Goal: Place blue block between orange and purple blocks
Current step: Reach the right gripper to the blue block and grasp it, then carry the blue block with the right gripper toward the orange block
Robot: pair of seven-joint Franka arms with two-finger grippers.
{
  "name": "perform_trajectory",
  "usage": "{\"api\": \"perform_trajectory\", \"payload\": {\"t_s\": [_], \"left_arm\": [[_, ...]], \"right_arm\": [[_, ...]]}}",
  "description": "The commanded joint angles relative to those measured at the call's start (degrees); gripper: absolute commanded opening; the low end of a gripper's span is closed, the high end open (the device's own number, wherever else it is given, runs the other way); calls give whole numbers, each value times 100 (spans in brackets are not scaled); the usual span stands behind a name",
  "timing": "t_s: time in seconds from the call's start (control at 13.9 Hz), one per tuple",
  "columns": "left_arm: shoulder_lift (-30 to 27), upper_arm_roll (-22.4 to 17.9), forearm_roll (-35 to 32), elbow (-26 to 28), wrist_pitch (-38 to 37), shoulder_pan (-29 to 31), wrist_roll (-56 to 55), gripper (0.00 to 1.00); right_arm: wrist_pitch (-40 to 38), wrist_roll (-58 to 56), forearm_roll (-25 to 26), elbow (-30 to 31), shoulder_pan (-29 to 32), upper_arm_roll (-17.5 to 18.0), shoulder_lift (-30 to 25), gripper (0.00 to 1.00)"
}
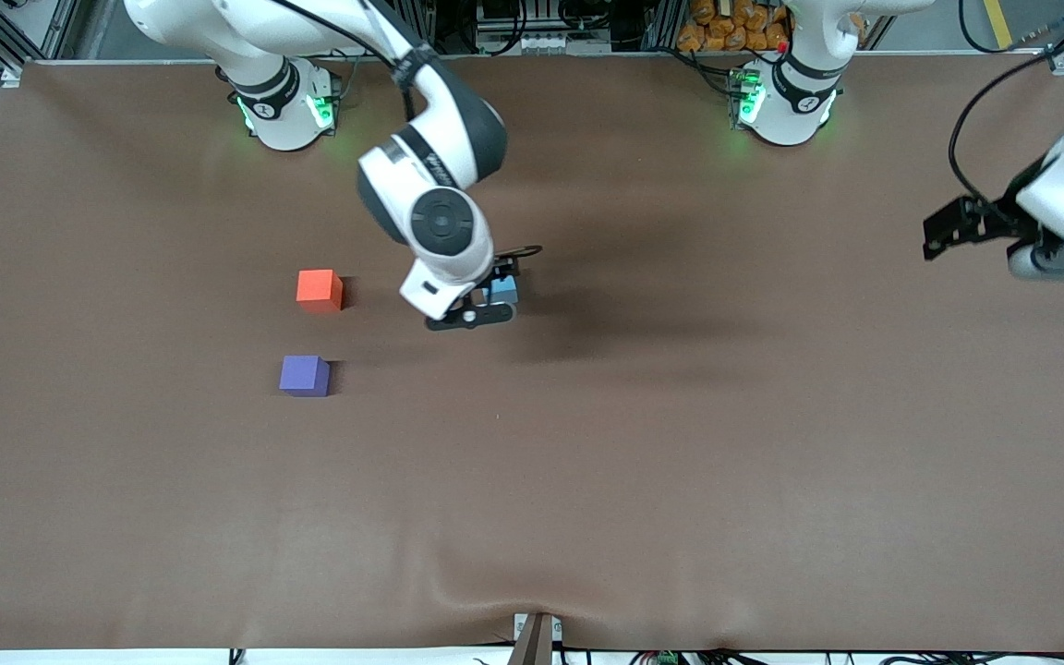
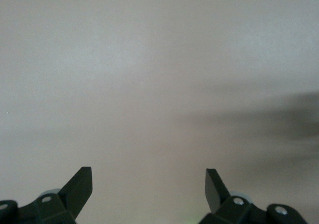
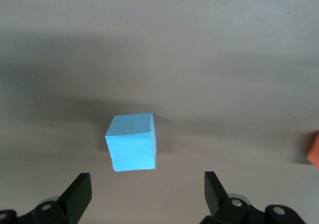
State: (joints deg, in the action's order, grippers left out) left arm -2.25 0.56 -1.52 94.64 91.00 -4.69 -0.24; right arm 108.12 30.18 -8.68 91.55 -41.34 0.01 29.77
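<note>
The blue block (image 1: 502,294) lies on the brown table, level with the orange block (image 1: 320,288) and some way toward the left arm's end from it. The purple block (image 1: 304,376) lies nearer the front camera than the orange one, with a gap between them. My right gripper (image 1: 495,286) is open over the blue block. In the right wrist view the blue block (image 3: 131,142) lies just ahead of the open right gripper (image 3: 147,184), not between its fingertips, and a corner of the orange block (image 3: 314,149) shows at the edge. My left gripper (image 1: 943,231) is moving, open and empty, at the left arm's end of the table.
The brown table cloth (image 1: 643,443) is bare around the three blocks. The left wrist view shows only bare cloth (image 2: 149,84) ahead of the open left gripper (image 2: 148,181). The cloth's front edge (image 1: 532,628) is rumpled near the middle.
</note>
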Motion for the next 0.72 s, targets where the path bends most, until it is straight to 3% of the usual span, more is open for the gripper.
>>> {"api": "perform_trajectory", "payload": {"t_s": [0.0,0.65], "left_arm": [[-231,260,-41,28,-170,64,-81,100],[-267,471,135,-130,-425,327,-292,100]], "right_arm": [[218,277,-46,73,-163,-71,160,100],[658,568,7,363,-453,-80,468,100]]}}
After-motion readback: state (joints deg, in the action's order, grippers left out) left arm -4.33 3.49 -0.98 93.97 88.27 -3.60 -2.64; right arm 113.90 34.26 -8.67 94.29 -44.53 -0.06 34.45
